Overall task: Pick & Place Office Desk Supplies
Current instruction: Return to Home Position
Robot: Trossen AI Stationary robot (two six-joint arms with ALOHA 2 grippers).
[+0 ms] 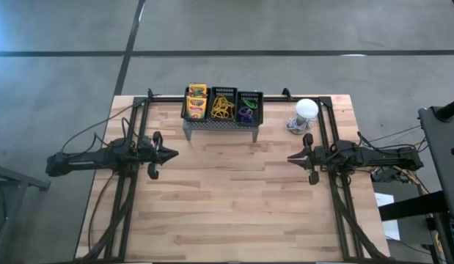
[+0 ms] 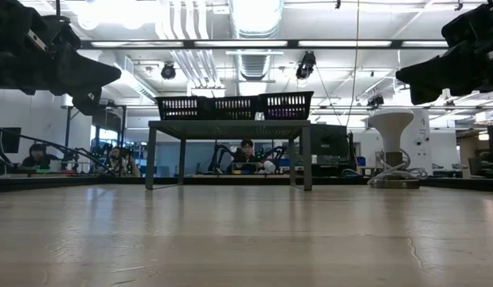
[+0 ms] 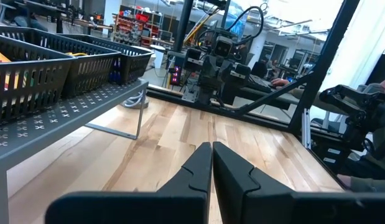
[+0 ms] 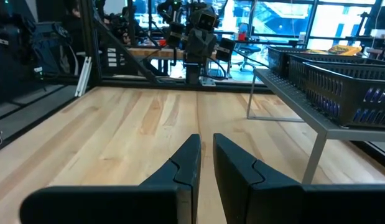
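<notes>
Homing, I judge: my left gripper (image 1: 170, 154) and right gripper (image 1: 293, 157) hover over the bench (image 1: 227, 198) near its side edges, closed, empty. Crayon boxes (image 1: 196, 101) and bands (image 1: 222, 108) sit in the baskets (image 1: 250, 93) at the far edge; next, just park.

Three small black mesh baskets (image 1: 223, 90) stand side by side in a row on top of the grey perforated stand (image 1: 221, 125). In the high view, the basket at the stand's left end (image 1: 185, 106) holds yellow-and-green crayon boxes (image 1: 196, 101) lying flat. The middle basket holds a tangle of yellow band loops (image 1: 222, 108). The basket at the stand's right end (image 1: 262, 107) holds a green loop (image 1: 248, 103) and a purple loop (image 1: 246, 114).
</notes>
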